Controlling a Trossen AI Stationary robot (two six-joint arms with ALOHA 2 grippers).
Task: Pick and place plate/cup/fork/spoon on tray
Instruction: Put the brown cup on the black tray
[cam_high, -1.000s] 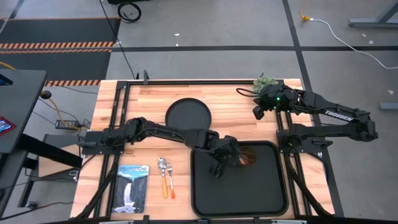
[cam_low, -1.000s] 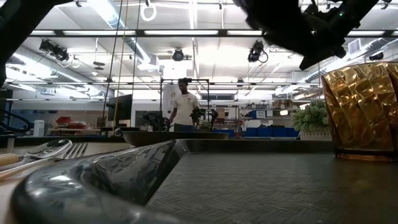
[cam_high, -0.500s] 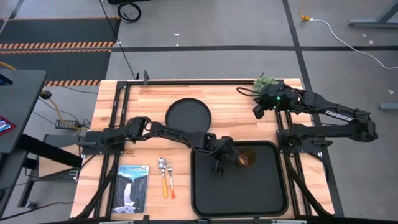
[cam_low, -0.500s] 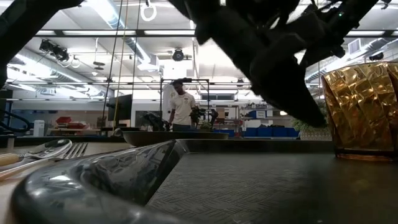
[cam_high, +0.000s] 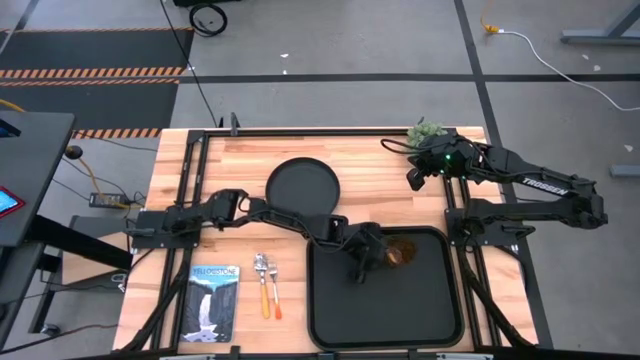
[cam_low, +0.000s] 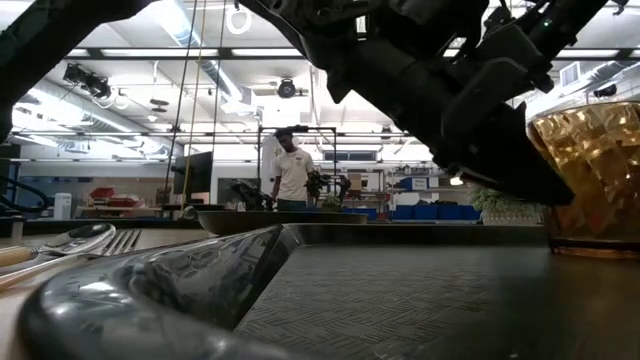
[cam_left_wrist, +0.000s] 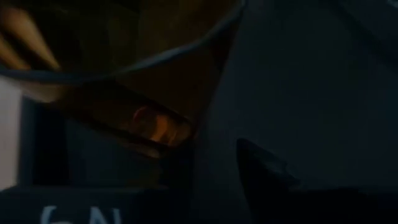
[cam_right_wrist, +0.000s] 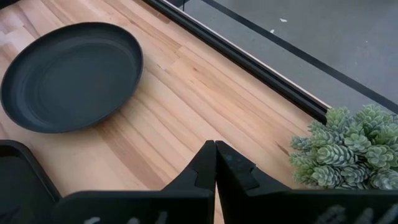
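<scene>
One of four items is judged placed: the cup (cam_high: 396, 252) stands upright on the tray (cam_high: 430, 320). The left tool (cam_high: 362, 262) is beside it; it is partly open. The plate (cam_high: 302, 185), fork (cam_high: 259, 280) and spoon (cam_high: 272, 283) remain on the bench (cam_high: 380, 180). The right tool (cam_right_wrist: 215, 163) hangs pressed closed, empty, near the plant (cam_high: 424, 131).

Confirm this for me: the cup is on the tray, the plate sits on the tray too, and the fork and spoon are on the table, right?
Not quite. In the high view the plate lies on the bare table, beyond the tray. The cup is on the tray, and the fork and spoon are on the table.
</scene>
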